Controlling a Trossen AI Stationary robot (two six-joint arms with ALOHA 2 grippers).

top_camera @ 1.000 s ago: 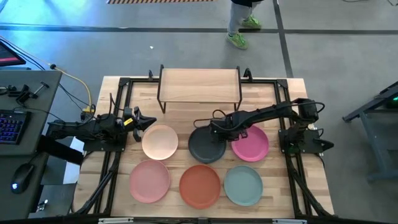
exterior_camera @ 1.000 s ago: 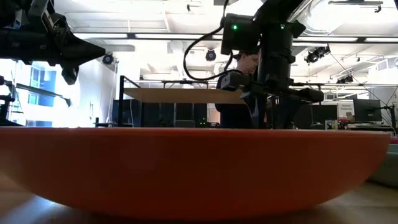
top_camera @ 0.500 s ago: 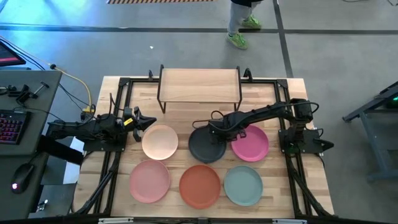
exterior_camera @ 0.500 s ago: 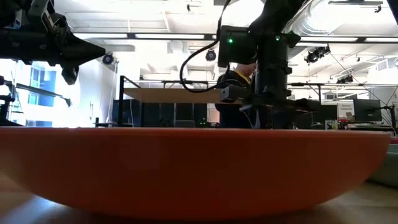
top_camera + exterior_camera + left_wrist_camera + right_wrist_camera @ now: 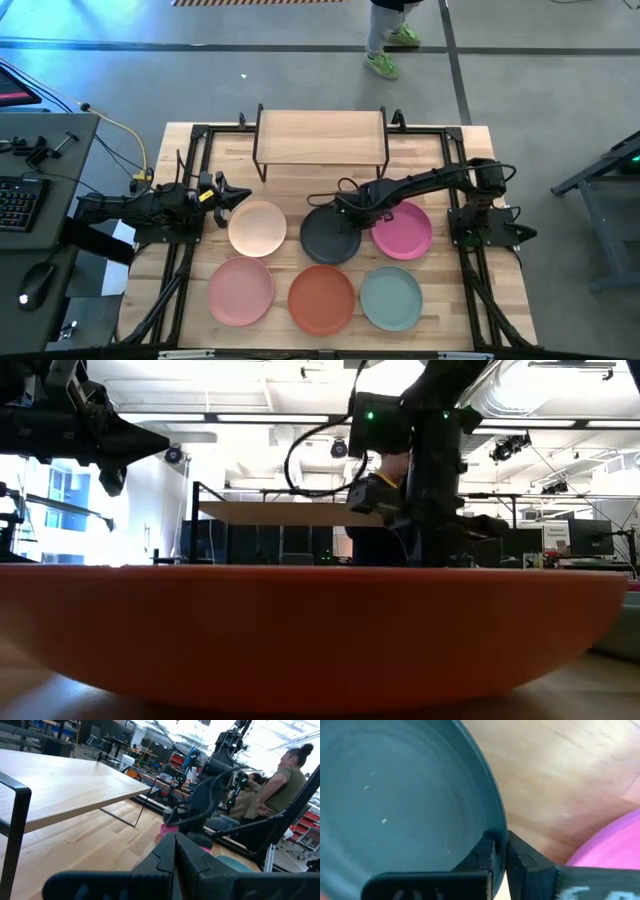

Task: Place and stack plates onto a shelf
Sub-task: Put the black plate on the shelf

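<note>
Dark grey plate (image 5: pixel 330 236) sits mid-table, beside the magenta plate (image 5: pixel 405 229); your right pincer (image 5: pixel 500 851) pinches its rim. Your left pincer (image 5: pixel 236 194), pressed together, waits by the cream plate (image 5: pixel 257 227).

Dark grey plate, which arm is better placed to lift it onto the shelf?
Right. The right gripper has its fingers on the dark grey plate's rim, below the shelf; the left gripper waits by the cream plate.
</note>
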